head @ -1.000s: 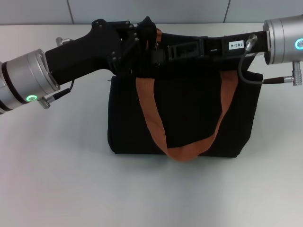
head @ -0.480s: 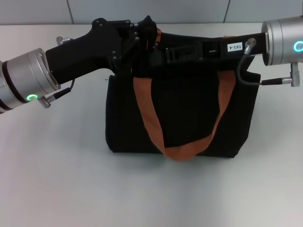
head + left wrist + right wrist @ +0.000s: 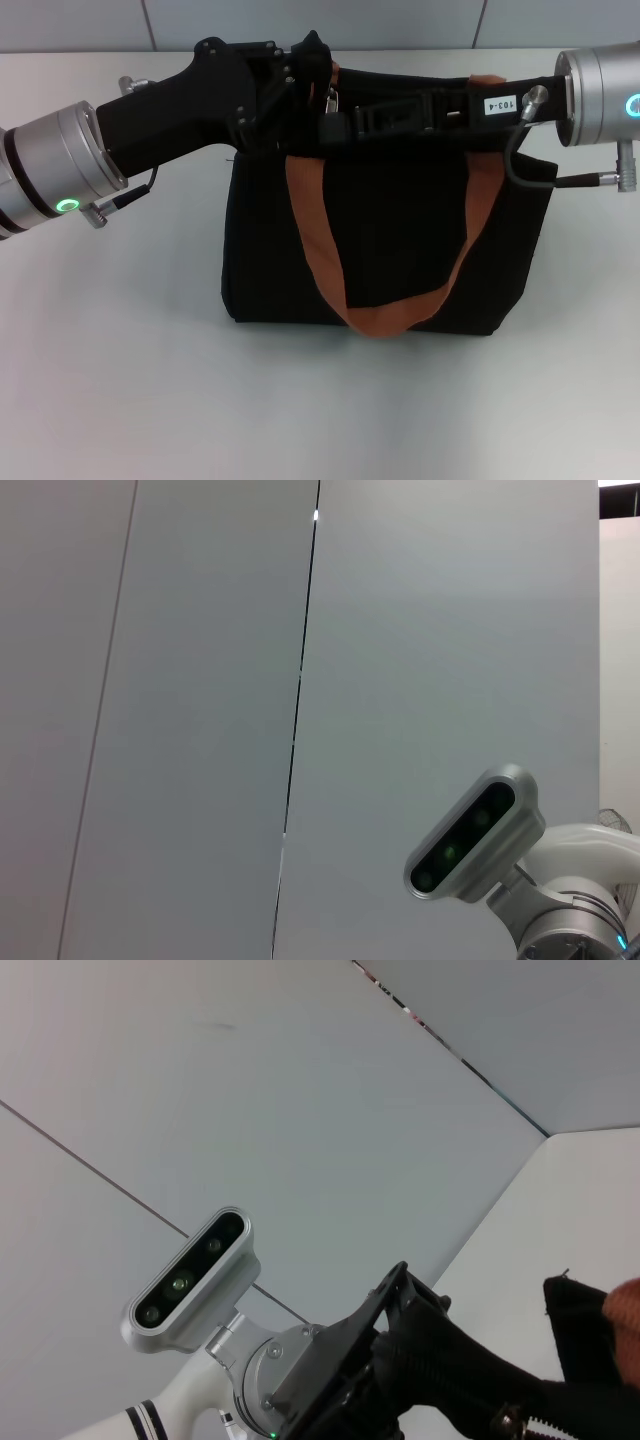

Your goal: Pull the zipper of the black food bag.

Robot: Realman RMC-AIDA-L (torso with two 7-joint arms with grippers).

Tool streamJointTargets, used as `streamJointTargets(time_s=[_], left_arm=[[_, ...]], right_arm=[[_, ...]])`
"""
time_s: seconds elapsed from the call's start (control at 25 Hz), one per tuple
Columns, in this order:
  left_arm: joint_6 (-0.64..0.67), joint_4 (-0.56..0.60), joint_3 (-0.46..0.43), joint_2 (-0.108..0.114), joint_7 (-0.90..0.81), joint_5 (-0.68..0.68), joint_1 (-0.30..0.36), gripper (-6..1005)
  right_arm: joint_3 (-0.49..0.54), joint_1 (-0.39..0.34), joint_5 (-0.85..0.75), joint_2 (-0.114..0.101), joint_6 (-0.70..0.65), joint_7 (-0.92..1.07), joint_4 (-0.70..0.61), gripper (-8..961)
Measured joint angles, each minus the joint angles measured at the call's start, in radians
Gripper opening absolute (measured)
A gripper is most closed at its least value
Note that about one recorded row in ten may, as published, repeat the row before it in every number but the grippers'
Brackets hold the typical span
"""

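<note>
- Head view: the black food bag (image 3: 385,245) stands upright on the white bench (image 3: 120,380), roughly in the middle, with one orange-brown strap handle (image 3: 380,270) drooping in a loop down its front face.
- Compared with a second ago the bag has nudged a bit: its top right corner sits further right and slightly lower, and the strap loop hangs a touch differently. The right arm has barely moved, so its white label is about as close to the silver wrist as before.
- The left gripper (image 3: 310,75) reaches in from the left and sits at the bag's top left end, right by the strap's upper end. It's all black on black there, but its fingers are nearly shut and most likely have hold of the bag's top edge.
- The right gripper (image 3: 335,125) stretches along the bag's top edge from the right. Black on black again, and here I can't tell its fingers' state.
- A small silver bit shows between the two grippers at the top edge; it looks like the zipper (image 3: 329,99) pull, on the left part of the top.
- Bench is plain white, and behind it there's a grey panelled wall (image 3: 320,22).
- Left wrist view: just grey wall panels and the right arm's wrist camera (image 3: 475,830).
- Right wrist view: wall, the left arm's wrist camera, and a corner of the bag.
</note>
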Motion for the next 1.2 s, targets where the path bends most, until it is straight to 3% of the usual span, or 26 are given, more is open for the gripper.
streamJointTargets(time_s=[0.12,1.2], left_arm=[[0.0,0.0,0.0,0.0,0.0,0.0,0.0,19],[0.005,0.0,0.0,-0.001,0.0,0.002,-0.003,19]], right_arm=[[0.0,-0.002,0.0,0.0,0.001,0.001,0.006,228],[0.026,0.013,0.001,0.004,0.045,0.004,0.044,134]])
